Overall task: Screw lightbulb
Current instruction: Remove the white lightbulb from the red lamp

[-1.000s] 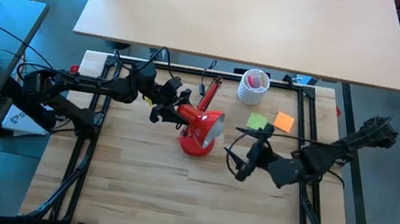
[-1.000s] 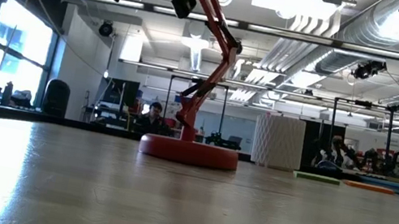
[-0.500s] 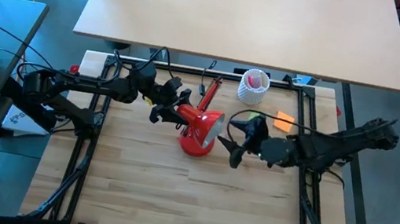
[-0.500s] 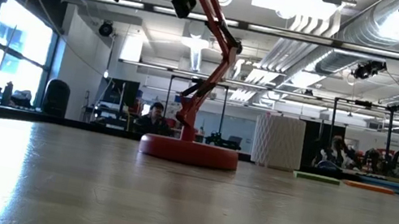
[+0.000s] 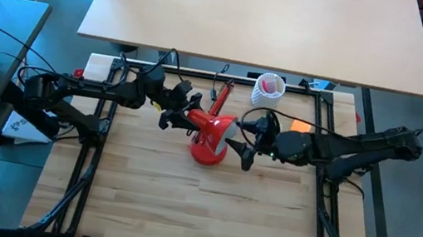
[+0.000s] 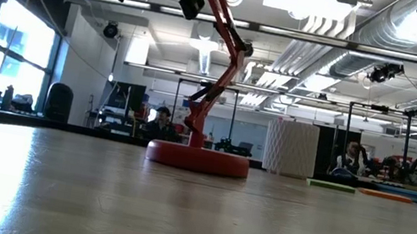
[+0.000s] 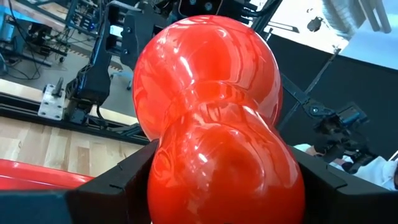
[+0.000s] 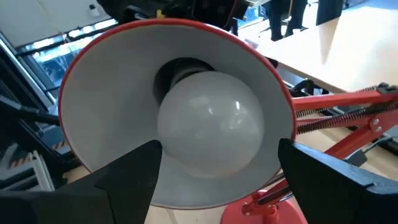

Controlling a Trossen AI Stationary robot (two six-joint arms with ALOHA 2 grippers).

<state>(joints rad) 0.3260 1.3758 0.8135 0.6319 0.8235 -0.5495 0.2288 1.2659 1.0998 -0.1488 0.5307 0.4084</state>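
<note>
The bulb (image 8: 210, 124) sits in the shade (image 8: 112, 74), straight ahead of the wide-open, empty right gripper (image 8: 217, 168). The shade's back is held by the left gripper (image 7: 224, 186).

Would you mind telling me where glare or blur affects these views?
Left wrist view: bright glare streaks on the glossy red lamp shade. Right wrist view: a small highlight on the lightbulb, room behind blurred. Low view: ceiling lights blown out, tabletop soft up close. High view: evenly lit.

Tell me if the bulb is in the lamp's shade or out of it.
In. The right wrist view shows the white bulb sitting inside the red shade, its base hidden in the dark socket; how far it is screwed in, cannot tell.
</note>
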